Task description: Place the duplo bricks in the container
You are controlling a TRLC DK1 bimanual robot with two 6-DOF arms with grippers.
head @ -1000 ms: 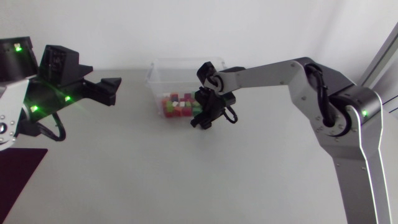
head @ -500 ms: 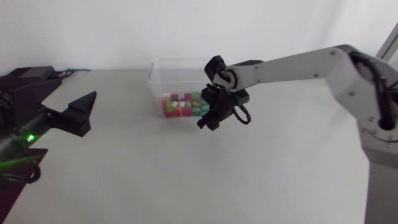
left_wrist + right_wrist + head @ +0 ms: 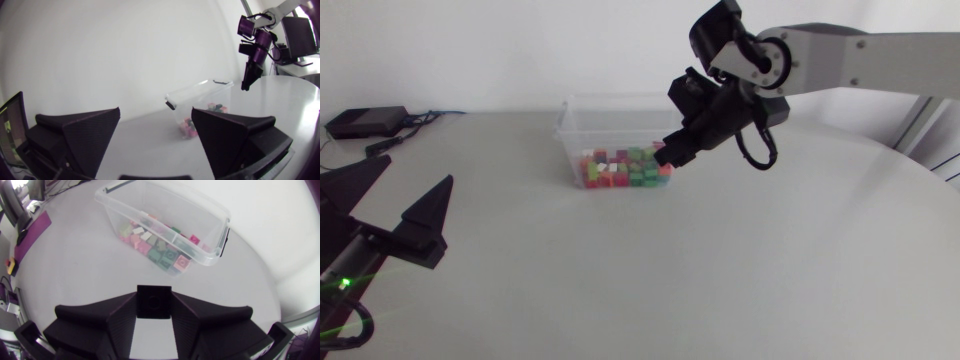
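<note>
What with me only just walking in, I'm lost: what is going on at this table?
The right arm's pincer hangs in the air close by the clear container, shut on a small dark square piece, apparently a brick. A heap of coloured duplo bricks already lies in the container. The left pincer is open and empty, well off to the side of the container. No loose bricks show on the table.

Grey table (image 3: pixel 720 270) (1 clear container (image 3: pixel 605 120))
</note>
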